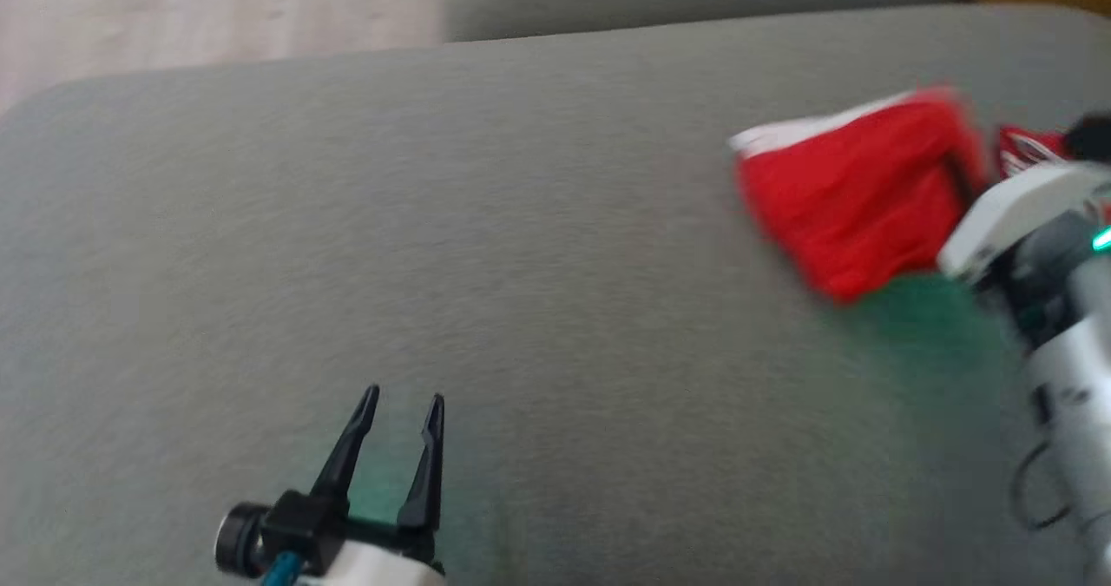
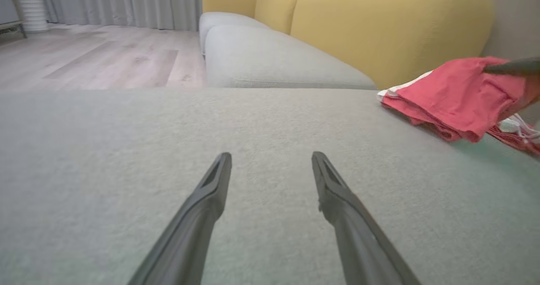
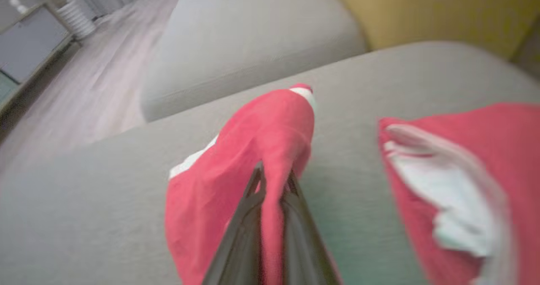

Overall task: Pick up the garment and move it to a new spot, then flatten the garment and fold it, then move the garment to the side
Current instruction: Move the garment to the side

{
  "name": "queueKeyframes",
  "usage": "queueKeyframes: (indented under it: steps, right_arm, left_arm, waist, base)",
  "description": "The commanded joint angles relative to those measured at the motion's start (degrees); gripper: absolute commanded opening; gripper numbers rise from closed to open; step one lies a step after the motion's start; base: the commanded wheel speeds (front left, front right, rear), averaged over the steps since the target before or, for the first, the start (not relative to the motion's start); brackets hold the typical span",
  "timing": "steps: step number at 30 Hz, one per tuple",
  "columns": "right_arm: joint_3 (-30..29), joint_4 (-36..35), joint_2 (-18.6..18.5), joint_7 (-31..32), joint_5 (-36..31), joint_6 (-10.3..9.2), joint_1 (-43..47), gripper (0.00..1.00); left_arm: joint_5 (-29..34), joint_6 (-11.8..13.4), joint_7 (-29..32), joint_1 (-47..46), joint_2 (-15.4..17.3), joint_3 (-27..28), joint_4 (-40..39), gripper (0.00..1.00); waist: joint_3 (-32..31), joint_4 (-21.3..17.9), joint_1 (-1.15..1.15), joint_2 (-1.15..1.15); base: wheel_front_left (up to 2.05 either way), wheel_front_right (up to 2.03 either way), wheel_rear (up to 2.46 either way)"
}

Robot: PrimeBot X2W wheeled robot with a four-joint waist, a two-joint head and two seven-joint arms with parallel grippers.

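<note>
Two hands, right hand (image 3: 275,173) clamped on red garment (image 3: 261,128), left hand (image 2: 271,156) spread wide, empty, over grey cushion (image 1: 521,221)

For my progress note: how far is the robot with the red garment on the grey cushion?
Done: the right jaws are shut on a fold of the red garment, so the grasp looks made. In hand: the pickup; most of the cloth hangs over the grey cushion. Left, it seems: moving it, flattening, folding, setting it aside. The left jaws stand open over bare cushion.
</note>
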Motion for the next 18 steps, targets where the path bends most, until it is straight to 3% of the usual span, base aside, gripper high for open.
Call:
queueKeyframes:
  steps: [1, 6, 12, 13, 14, 15, 16, 18]
  right_arm:
    - [1.10, -2.31, -0.57, -0.78, -0.47, 0.39, -2.69, 0.00]
    - [-0.49, -1.17, -6.14, -2.19, -5.39, 0.39, -5.38, 0.00]
    - [-6.07, 4.75, -11.07, -3.71, -14.64, 0.39, -7.49, 0.00]
    - [-7.14, 5.97, -11.72, -4.29, -16.99, 0.39, -7.49, 0.13]
    - [-8.34, 7.07, -12.19, -4.96, -19.33, 0.39, -7.46, 0.33]
    - [-9.90, 8.13, -12.65, -5.71, -21.64, 0.39, -7.45, 0.89]
    - [-11.45, 9.01, -13.23, -6.57, -24.28, 0.39, -7.44, 1.00]
    - [-14.21, 10.12, -13.58, -8.00, -29.35, 0.39, -7.27, 1.00]
  left_arm:
    - [0.57, -0.11, -0.30, -2.31, -0.11, 1.69, -1.68, 1.00]
    - [1.26, -0.87, -0.30, -3.49, -0.11, 0.39, -0.85, 1.00]
    - [1.53, -1.19, -0.30, -3.35, -0.11, -0.58, -0.18, 1.00]
    - [1.63, -1.22, -0.30, -3.17, -0.11, -0.49, 0.00, 1.00]
    - [1.71, -1.24, -0.30, -2.97, -0.11, -0.42, 0.18, 1.00]
    - [1.76, -1.25, -0.30, -2.76, -0.11, -0.28, 0.27, 1.00]
    - [1.78, -1.25, -0.30, -2.60, -0.11, -0.11, 0.29, 1.00]
    - [1.72, -1.29, -0.30, -2.33, -0.11, 0.17, 0.32, 1.00]
  waist:
    - [0.74, -4.33, 0.00, 0.00]
    - [1.36, -6.02, 0.00, 0.00]
    - [1.69, -4.32, 0.00, 0.00]
    - [1.64, -3.91, 0.00, 0.00]
    - [1.56, -3.52, 0.00, 0.00]
    - [1.58, -3.20, 0.00, 0.00]
    - [1.64, -2.91, 0.00, 0.00]
    - [1.56, -2.44, 0.00, 0.00]
  base:
    - [0.00, 0.00, 0.00]
    - [0.00, 0.00, 0.00]
    - [0.00, 0.00, 0.00]
    - [0.00, 0.00, 0.00]
    - [0.00, 0.00, 0.00]
    - [0.00, 0.00, 0.00]
    - [0.00, 0.00, 0.00]
    - [0.00, 0.00, 0.00]
